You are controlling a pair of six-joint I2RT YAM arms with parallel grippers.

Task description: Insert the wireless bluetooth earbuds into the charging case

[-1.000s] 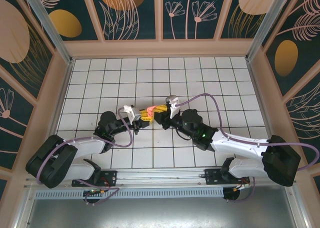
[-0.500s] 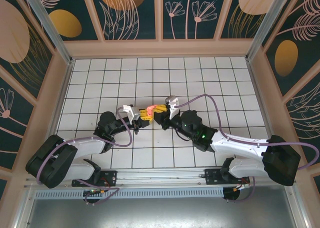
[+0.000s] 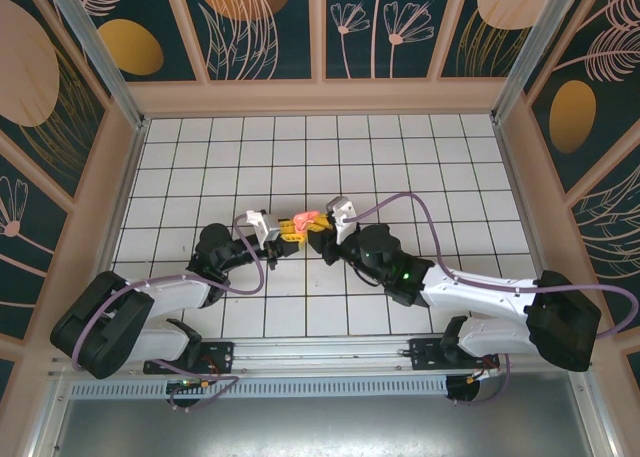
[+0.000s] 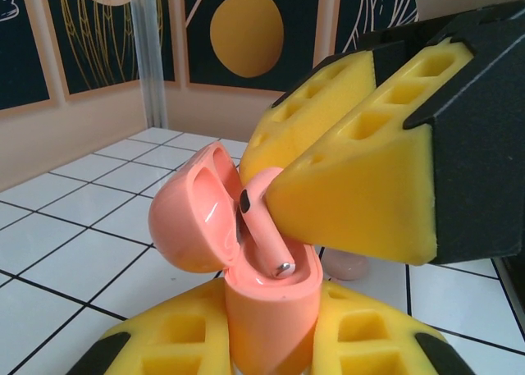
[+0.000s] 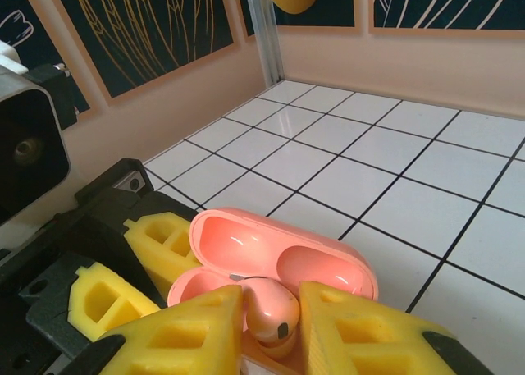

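Over the last second the right arm has slid a little to the left, bringing its claw (image 3: 314, 220) in over the case. The salmon-pink earbud (image 4: 262, 227) is pinched by its head between that claw's yellow pads (image 4: 353, 170). Its stem points down, with the metal tip just inside a well of the charging case (image 4: 271, 317). The case stands upright with its lid (image 4: 193, 223) swung back, out of the way of the approach. The left claw (image 3: 290, 232) clamps the case body, probably to steady the well for the push. White tiled surface (image 4: 66, 252) lies beneath.
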